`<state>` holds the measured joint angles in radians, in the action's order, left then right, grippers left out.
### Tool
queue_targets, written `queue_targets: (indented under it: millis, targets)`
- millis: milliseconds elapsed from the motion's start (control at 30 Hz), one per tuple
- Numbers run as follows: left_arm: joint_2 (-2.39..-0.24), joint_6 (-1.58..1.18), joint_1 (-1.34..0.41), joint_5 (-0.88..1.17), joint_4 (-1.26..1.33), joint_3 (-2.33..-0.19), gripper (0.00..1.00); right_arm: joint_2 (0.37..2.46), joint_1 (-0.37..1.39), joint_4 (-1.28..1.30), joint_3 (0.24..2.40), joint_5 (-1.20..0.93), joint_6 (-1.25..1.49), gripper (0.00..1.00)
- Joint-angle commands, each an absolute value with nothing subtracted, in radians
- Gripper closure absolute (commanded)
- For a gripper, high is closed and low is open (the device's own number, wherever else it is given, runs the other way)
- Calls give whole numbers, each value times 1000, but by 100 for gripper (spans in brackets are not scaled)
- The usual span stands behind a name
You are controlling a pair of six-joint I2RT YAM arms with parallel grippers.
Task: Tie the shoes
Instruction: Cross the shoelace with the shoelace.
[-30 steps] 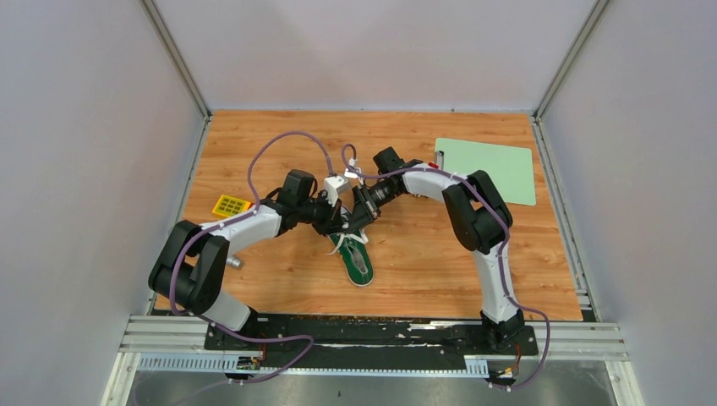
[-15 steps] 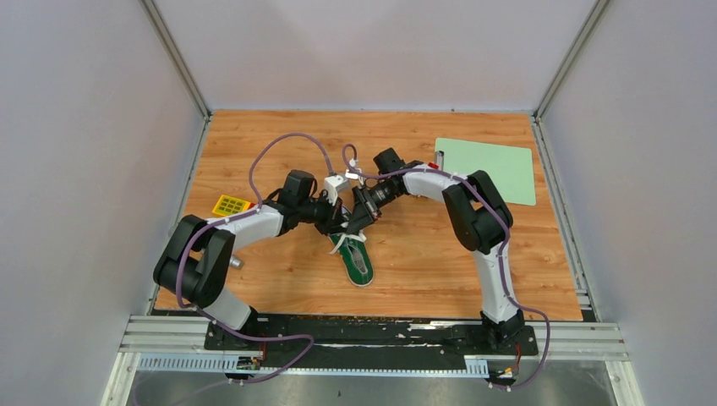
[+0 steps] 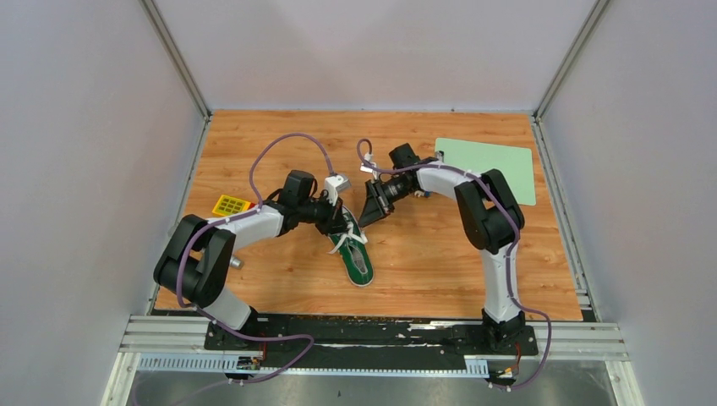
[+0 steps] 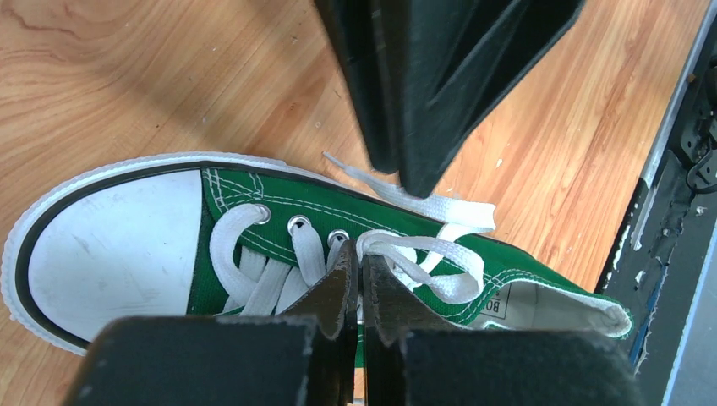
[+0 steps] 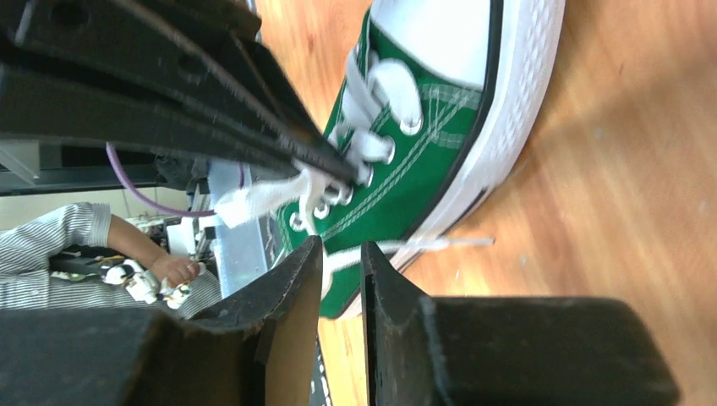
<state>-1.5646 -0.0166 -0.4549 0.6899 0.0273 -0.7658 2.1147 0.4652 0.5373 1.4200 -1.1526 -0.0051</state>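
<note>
The green sneaker (image 3: 357, 260) lies mid-table, white toe cap toward the far side; it also shows in the left wrist view (image 4: 118, 237) and the right wrist view (image 5: 423, 144). My left gripper (image 3: 345, 227) is over the lacing, its jaws (image 4: 359, 258) shut on a white lace whose loop (image 4: 431, 262) bulges out beside the fingertips. In the right wrist view its fingertips (image 5: 334, 169) pinch that lace (image 5: 254, 194). My right gripper (image 3: 365, 216) hangs just right of the shoe, apart from it, jaws (image 5: 341, 249) a little open and empty. A loose lace end (image 5: 440, 245) lies on the wood.
A yellow gridded block (image 3: 230, 205) sits at the left, a small silver object (image 3: 235, 263) by the left arm. A pale green mat (image 3: 490, 169) lies at the far right. Grey walls enclose the table. A person (image 5: 51, 245) shows beyond the near edge.
My right gripper has pulled back to the right, away from the shoe and the left gripper. The left gripper stays on the lacing.
</note>
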Motion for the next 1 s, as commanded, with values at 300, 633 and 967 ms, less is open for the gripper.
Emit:
queue_targets:
  millis: [300, 633, 967]
  targets:
    - [-1507, 16, -458, 707, 5, -753, 100, 2137, 561, 513, 1510, -1160, -164, 73]
    - [-1513, 19, -457, 714, 10, -750, 100, 2145, 548, 514, 1518, -1118, -233, 74]
    - [-1506, 12, -458, 714, 21, -747, 98, 2187, 558, 515, 1529, -1223, -201, 73]
